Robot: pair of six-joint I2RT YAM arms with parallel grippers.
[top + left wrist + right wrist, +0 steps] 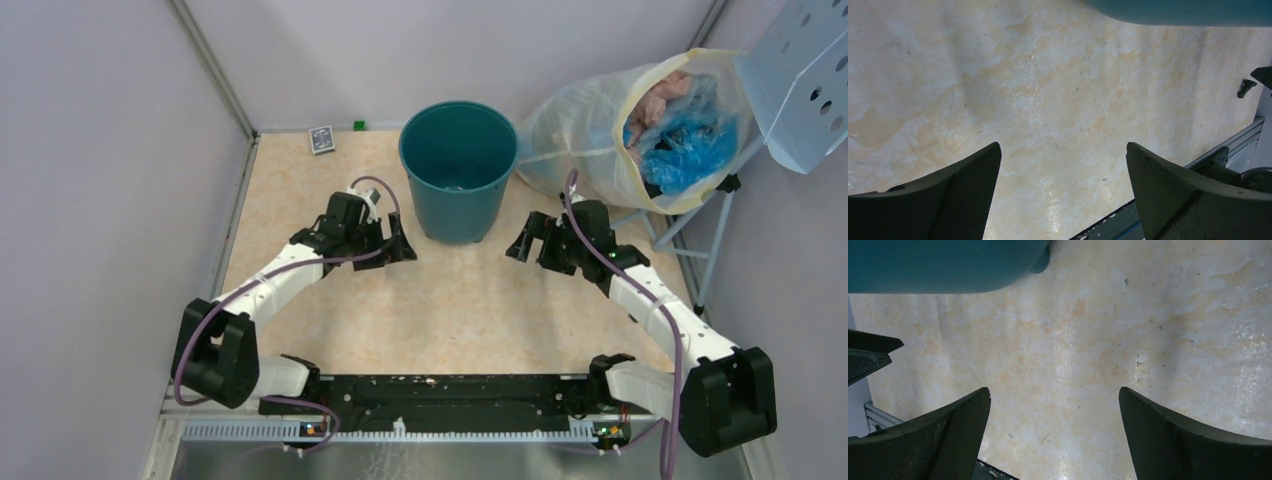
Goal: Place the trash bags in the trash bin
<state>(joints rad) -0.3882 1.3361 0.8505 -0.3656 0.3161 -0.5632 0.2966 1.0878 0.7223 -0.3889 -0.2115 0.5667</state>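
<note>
- Two sets of fingers: left fingers point(397, 247) and right fingers point(523, 243), both spread, empty, low over the worktop point(450, 310).
- Teal bin point(458, 165): upright between them, farther back.
- Pink bag point(662, 95): inside the clear sack point(575, 130), right of bin.

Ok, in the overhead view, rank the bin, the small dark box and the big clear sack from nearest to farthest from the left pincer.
1. The bin, just right of the left pincer.
2. The small dark box, at the back left.
3. The clear sack, far right.
</note>
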